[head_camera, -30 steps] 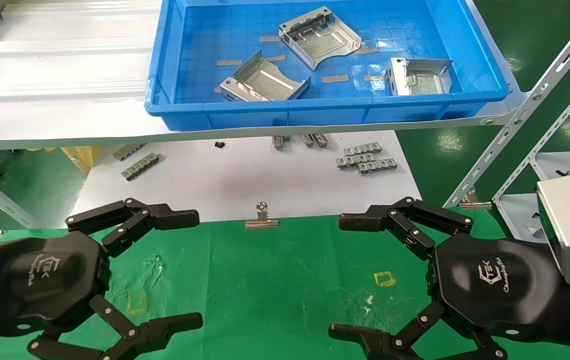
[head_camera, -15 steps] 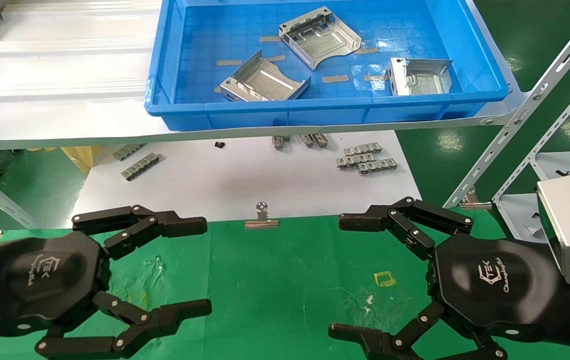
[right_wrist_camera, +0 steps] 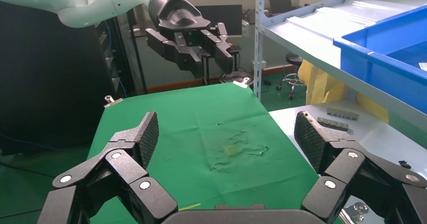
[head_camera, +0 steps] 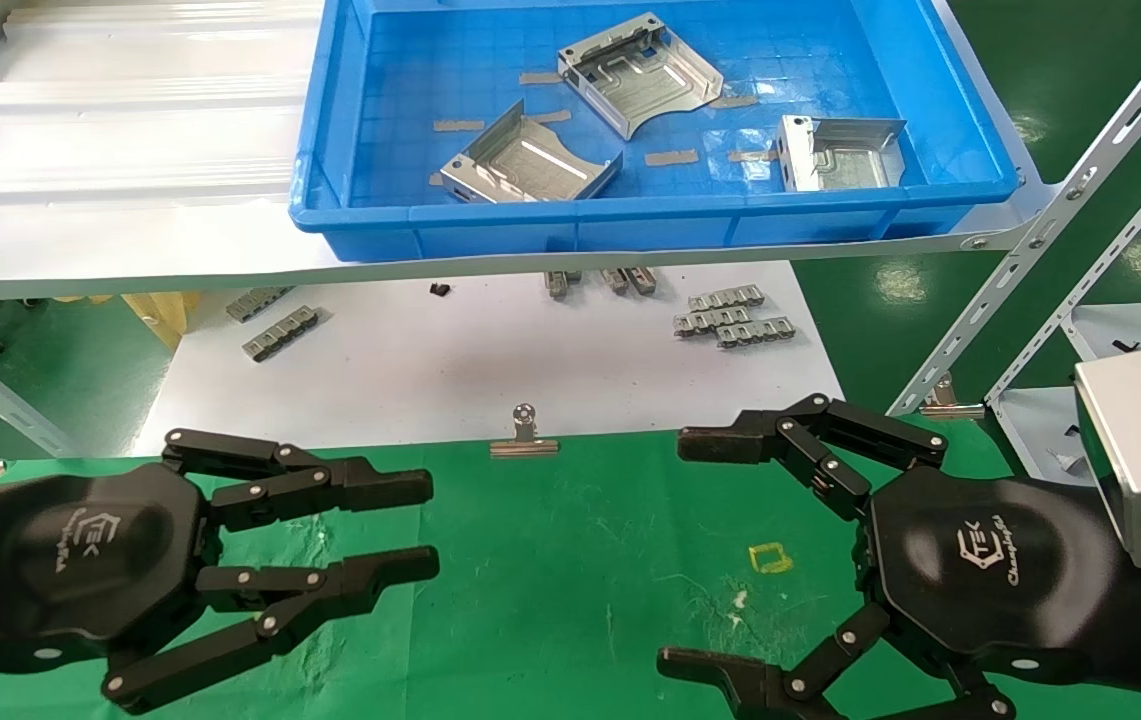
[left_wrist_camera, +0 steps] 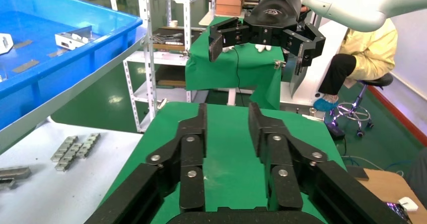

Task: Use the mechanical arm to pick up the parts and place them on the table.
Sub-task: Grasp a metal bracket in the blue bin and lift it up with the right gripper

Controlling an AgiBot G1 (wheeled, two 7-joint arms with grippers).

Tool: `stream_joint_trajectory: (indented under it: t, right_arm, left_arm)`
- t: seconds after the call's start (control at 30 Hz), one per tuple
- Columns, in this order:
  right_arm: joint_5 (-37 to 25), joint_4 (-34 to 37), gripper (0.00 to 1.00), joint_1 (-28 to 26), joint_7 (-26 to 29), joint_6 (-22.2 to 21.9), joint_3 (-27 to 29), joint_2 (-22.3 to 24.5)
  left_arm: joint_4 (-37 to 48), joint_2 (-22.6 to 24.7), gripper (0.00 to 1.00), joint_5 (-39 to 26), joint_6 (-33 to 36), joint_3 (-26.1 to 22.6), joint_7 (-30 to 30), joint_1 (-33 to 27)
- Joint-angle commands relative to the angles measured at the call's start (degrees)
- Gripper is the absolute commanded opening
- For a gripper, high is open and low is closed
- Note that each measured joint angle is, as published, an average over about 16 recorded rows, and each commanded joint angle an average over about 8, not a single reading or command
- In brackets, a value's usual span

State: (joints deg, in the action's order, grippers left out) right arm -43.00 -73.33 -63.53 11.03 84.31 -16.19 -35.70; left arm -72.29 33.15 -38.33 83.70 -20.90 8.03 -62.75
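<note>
Three shiny silver parts lie in the blue bin [head_camera: 630, 225] on the shelf: one at the front left [head_camera: 530, 158], one at the back [head_camera: 640, 72], one at the right [head_camera: 842, 150]. My left gripper [head_camera: 432, 525] hovers low over the green table [head_camera: 570, 600] at the near left. Its fingers are a narrow gap apart and hold nothing; the left wrist view [left_wrist_camera: 226, 108] shows bare cloth between them. My right gripper [head_camera: 672, 552] hovers at the near right, wide open and empty, as the right wrist view [right_wrist_camera: 225, 128] also shows. Both are far short of the bin.
A white board [head_camera: 490, 370] lies beyond the cloth, under the shelf, with grey toothed strips [head_camera: 730, 315] on it. A silver binder clip [head_camera: 524, 440] sits at the cloth's far edge. Slanted metal rack rails [head_camera: 1030, 240] stand at the right. A yellow square outline [head_camera: 770, 557] marks the cloth.
My left gripper's fingers have drawn together from wide open to a narrow gap, with nothing between them. The right gripper and the parts have not moved.
</note>
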Motion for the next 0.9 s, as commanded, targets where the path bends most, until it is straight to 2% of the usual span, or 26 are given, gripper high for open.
stream_joint_trajectory:
  t: [0.03, 0.17, 0.33, 0.57, 0.8, 0.83, 0.87, 0.9]
  right_arm:
    - [0.14, -0.14, 1.00, 0.36, -0.23, 0.12, 0.13, 0.23]
    - [-3.11, 0.92, 1.00, -5.24, 1.27, -3.29, -0.69, -2.05]
    - [-11.47, 6.79, 1.00, -17.02, 5.14, -10.13, -4.19, -8.55]
    - [-27.92, 21.81, 1.00, -32.87, 8.94, -22.34, -11.76, -21.05]
    - [-40.77, 40.41, 1.00, -43.74, 10.61, -31.13, -18.60, -33.17]
    - [-41.80, 43.03, 0.98, -44.80, 10.46, -32.11, -19.18, -34.68]
    - [-42.73, 45.56, 0.92, -45.78, 10.19, -33.11, -19.69, -36.11]
    - [-43.37, 47.86, 0.79, -46.58, 9.91, -34.02, -20.04, -37.38]
  left_arm:
    - [0.00, 0.00, 0.00, 0.00, 0.00, 0.00, 0.00, 0.00]
    - [0.00, 0.00, 0.00, 0.00, 0.00, 0.00, 0.00, 0.00]
    - [0.01, 0.00, 0.00, 0.00, 0.00, 0.00, 0.00, -0.01]
    - [0.01, 0.00, 0.00, 0.00, 0.00, -0.01, -0.01, -0.01]
    - [0.01, 0.00, 0.00, 0.01, 0.00, -0.01, -0.01, -0.01]
    - [0.01, 0.00, 0.00, 0.01, 0.00, -0.01, -0.01, -0.01]
    - [0.01, 0.00, 0.00, 0.01, 0.00, -0.01, -0.01, -0.01]
    - [0.01, 0.00, 0.00, 0.01, 0.00, -0.01, -0.01, -0.01]
